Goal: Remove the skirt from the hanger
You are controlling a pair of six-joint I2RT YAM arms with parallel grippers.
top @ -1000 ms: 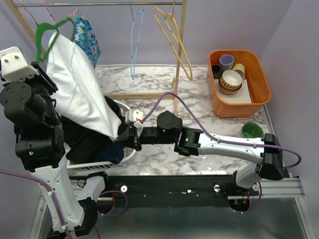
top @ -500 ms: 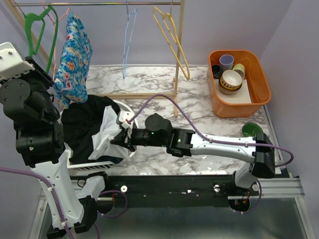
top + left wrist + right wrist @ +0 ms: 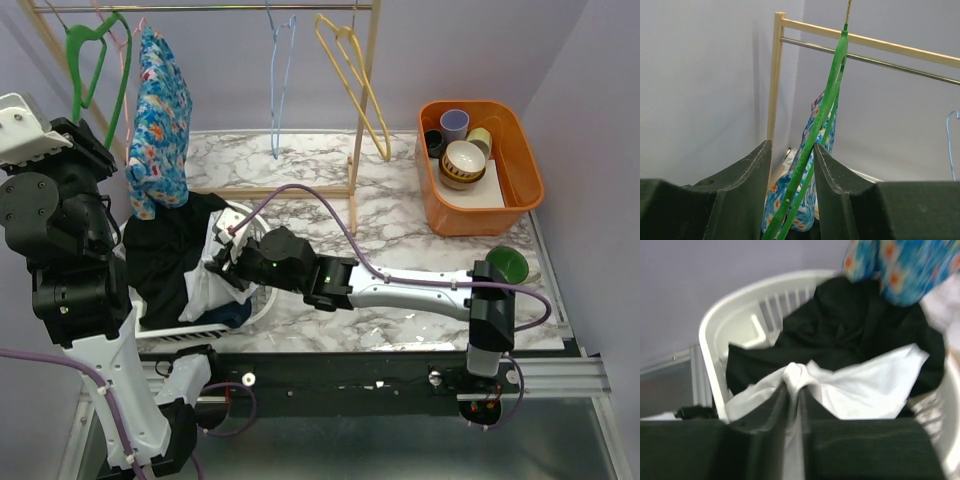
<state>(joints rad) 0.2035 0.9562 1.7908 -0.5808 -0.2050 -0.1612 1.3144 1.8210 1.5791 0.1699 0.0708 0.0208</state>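
Observation:
The skirt shows as white fabric (image 3: 205, 285) lying over black fabric (image 3: 165, 250) in the white basket (image 3: 258, 308). My right gripper (image 3: 218, 262) is shut on a bunched fold of the white fabric (image 3: 870, 390), low over the basket (image 3: 740, 305); the black fabric (image 3: 840, 330) is behind it. My left gripper (image 3: 88, 135) holds a bare green hanger (image 3: 78, 90) up by the rail; its green wires (image 3: 825, 105) run between my fingers (image 3: 752, 175). A light-blue hanger (image 3: 278, 80) hangs bare on the rail.
A blue floral garment (image 3: 160, 120) hangs beside the green hanger, just above the basket. A yellow hanger (image 3: 355, 80) hangs on the wooden rack (image 3: 362, 110). An orange bin (image 3: 525, 175) of cups and bowls and a green bowl (image 3: 507, 263) are at the right.
The white fabric came off the green hanger and dropped into the basket. My right gripper moved left over the basket with it. My left gripper lifted the bare hanger toward the rail.

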